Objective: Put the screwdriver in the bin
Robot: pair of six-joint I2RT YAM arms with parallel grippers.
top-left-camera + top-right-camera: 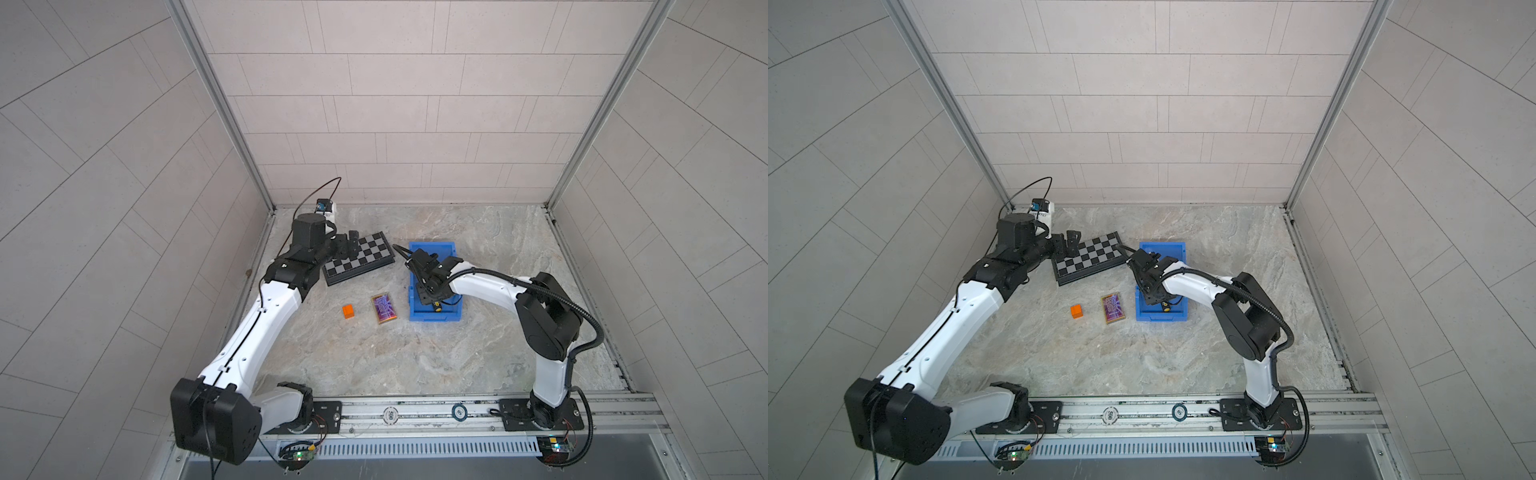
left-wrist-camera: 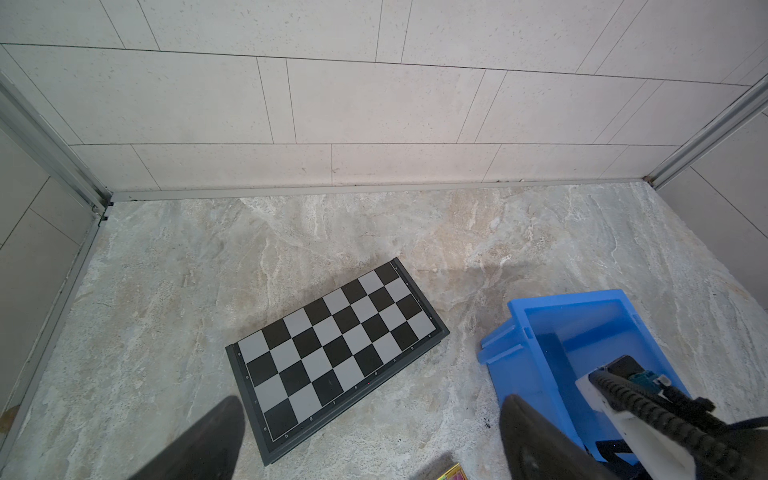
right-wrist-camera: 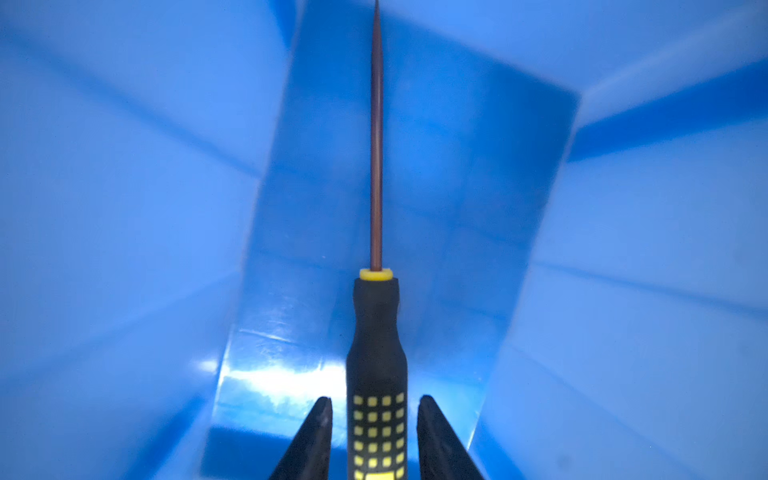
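Screwdriver (image 3: 376, 353) sits inside the bin (image 3: 124, 208), its dotted handle between the fingers of the right pincer (image 3: 375, 398). A thin gap shows on each side, so the jaws stand slightly apart and are not clamped. Its long axis runs straight ahead of the pincer, with the tip pointing away along the blue floor. In a top view only the yellow end (image 1: 437, 308) shows just beside the pincer. The left pincer (image 2: 372, 400) hangs wide apart and empty, well away over the checkerboard (image 2: 336, 353).
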